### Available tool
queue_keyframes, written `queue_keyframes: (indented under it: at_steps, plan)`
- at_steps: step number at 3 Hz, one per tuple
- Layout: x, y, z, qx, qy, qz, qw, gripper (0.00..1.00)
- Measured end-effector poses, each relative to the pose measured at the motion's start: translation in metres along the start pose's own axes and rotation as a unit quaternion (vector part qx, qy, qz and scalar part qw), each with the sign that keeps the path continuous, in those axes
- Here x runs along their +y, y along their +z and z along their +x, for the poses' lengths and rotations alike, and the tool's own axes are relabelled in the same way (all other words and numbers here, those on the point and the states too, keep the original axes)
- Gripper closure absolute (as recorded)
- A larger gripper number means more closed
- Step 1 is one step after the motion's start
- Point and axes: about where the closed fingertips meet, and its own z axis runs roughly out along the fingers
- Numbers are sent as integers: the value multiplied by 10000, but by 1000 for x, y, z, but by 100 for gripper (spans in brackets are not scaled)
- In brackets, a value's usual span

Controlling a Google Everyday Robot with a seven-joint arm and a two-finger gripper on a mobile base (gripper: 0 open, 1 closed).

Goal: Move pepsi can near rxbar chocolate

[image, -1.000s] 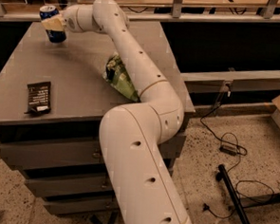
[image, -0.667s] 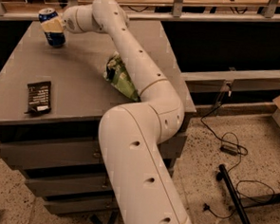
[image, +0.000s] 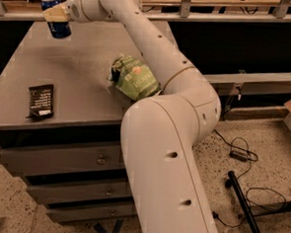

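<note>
Claw (image: 55, 15) was closed around the small blue cylindrical pepsi can (image: 60, 30), holding it upright at a far corner of the grey bench (image: 85, 50). Well apart, nearer the camera than the claw, lay the flat dark rxbar chocolate wrapper (image: 40, 101); a crumpled green snack bag (image: 135, 81) sat off to the claw's other side.

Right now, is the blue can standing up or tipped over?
Standing up. The can has its silver top upward, held by the gripper at the table corner.
</note>
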Motion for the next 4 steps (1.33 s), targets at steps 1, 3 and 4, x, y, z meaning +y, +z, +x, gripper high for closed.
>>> queue_keyframes:
  at_steps: [1, 3, 4]
  plan:
    - [0, 0, 0, 0, 0, 0, 10000, 100]
    - [34, -21, 0, -383, 258, -537, 9975, 100]
    - [61, -38, 1, -537, 347, -813, 9946, 100]
